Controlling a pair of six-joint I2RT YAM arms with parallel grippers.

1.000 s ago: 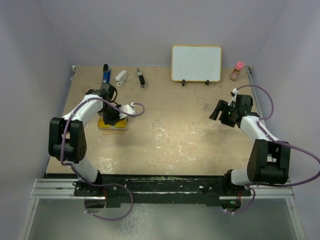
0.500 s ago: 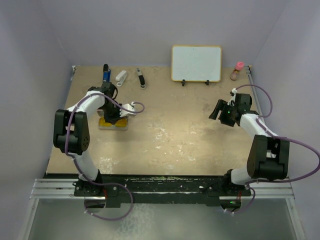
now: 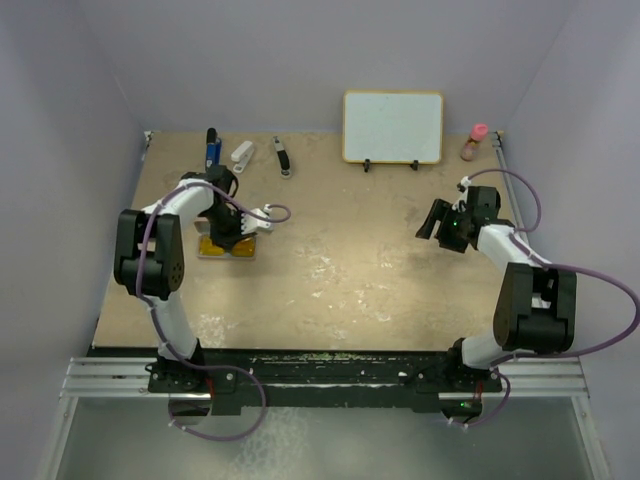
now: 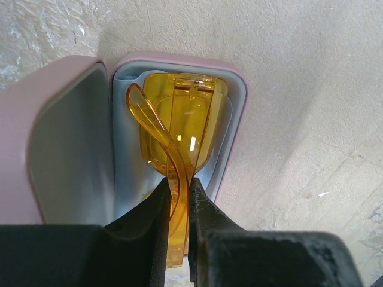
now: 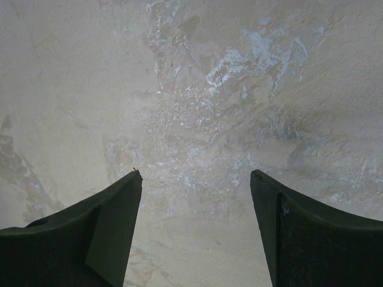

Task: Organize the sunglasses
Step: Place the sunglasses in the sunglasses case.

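Note:
The orange-amber sunglasses (image 4: 179, 119) lie folded in the open pink case (image 4: 234, 70), on the light blue cloth (image 4: 124, 161) that lines it. The case lid stands open at the back. My left gripper (image 4: 178, 185) is shut on a temple arm of the sunglasses, right over the case. In the top view the left gripper (image 3: 230, 232) sits on the case (image 3: 243, 254) at the left of the table, with amber showing under it (image 3: 208, 247). My right gripper (image 3: 437, 218) is open and empty above bare table at the right; it also shows in the right wrist view (image 5: 196, 173).
A whiteboard (image 3: 393, 126) stands at the back. A pink-capped bottle (image 3: 476, 142) is in the back right corner. A blue and black pen (image 3: 212, 148), a white object (image 3: 243, 152) and a black tool (image 3: 283, 157) lie at the back left.
My left arm's elbow has swung further over the table while its gripper stayed at the case with the sunglasses. The right arm has barely moved.

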